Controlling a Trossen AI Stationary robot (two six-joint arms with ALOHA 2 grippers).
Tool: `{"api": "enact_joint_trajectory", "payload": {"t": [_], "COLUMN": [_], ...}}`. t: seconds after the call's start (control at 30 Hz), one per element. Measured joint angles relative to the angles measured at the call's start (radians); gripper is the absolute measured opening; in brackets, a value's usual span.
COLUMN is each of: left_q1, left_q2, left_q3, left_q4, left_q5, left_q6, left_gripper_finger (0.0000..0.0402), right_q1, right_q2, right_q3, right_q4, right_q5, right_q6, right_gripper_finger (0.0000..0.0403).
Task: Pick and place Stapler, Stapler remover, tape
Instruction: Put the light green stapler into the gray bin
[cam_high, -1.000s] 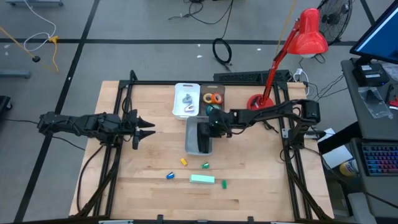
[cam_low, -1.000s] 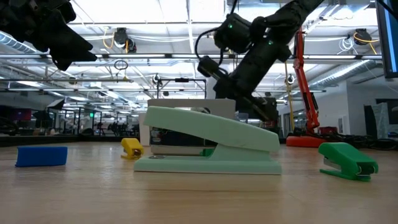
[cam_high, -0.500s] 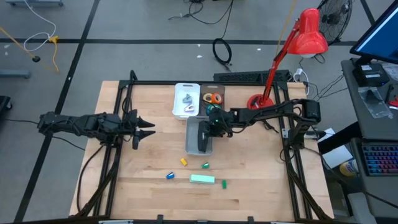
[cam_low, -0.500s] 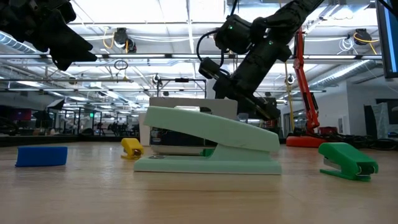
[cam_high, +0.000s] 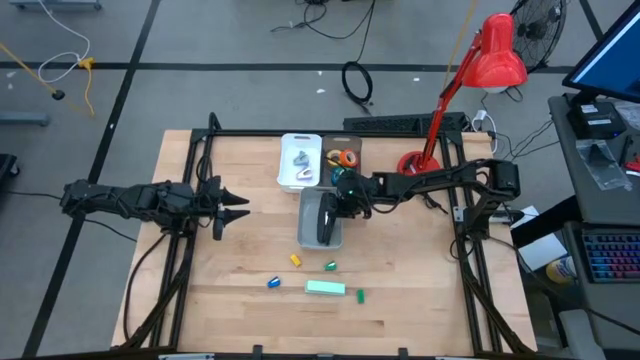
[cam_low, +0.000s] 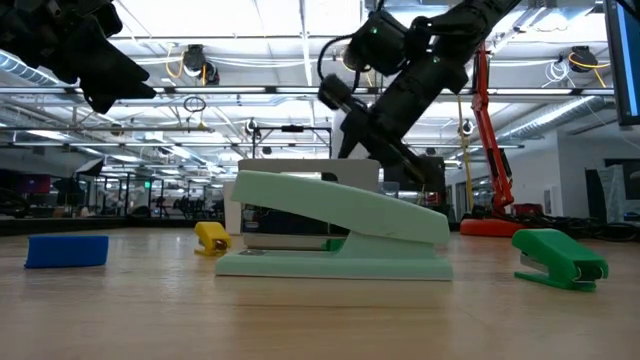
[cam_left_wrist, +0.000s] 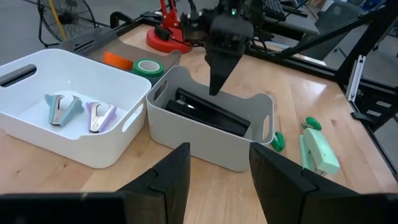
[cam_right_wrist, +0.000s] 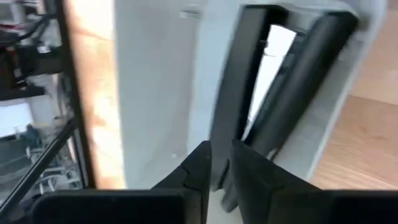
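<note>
The right tool (cam_left_wrist: 214, 84) hung over the grey bin (cam_left_wrist: 211, 134), its fingers nearly together and empty; a black stapler (cam_left_wrist: 208, 114) lay inside. Dropping again, it could clip the bin wall and shove the bin across the tabletop (cam_high: 240, 260). Since the earlier frame it had risen slightly. The left tool (cam_high: 235, 208) waited spread, well apart.

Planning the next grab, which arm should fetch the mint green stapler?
Probably the left: its claw hangs free over bare wood, while the right claw is over the grey bin. The stapler lies in front of the bin.
</note>
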Motion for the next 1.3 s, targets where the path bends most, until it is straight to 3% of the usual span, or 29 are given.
{"api": "enact_joint_trajectory", "payload": {"t": [0.23, 0.67, 0.97, 1.1, 1.3], "left_q1": [0.000, 0.000, 0.000, 0.000, -0.008], "left_q2": [0.000, 0.000, 0.000, 0.000, 0.045], "left_q3": [0.000, 0.000, 0.000, 0.000, 0.000], "left_q4": [-0.001, 0.001, 0.020, 0.113, 0.348], "left_q5": [0.001, 0.003, 0.003, 0.004, 0.098], "left_q6": [-0.007, -0.103, -0.230, -0.364, -0.326], "left_gripper_finger": [0.0166, 0.0166, 0.0166, 0.0166, 0.0166], "right_q1": [0.017, 0.182, 0.245, 0.247, 0.245], "right_q2": [-0.101, -0.290, -0.361, -0.411, -0.520], "right_q3": [0.000, 0.000, 0.000, 0.000, -0.008], "right_q4": [0.024, -0.003, -0.111, -0.187, -0.318], "right_q5": [-0.036, -0.050, -0.045, -0.044, 0.001], "right_q6": [-0.216, -0.684, -0.813, -0.888, -1.002], "right_gripper_finger": [0.0004, 0.0001, 0.0001, 0.0001, 0.0000]}}
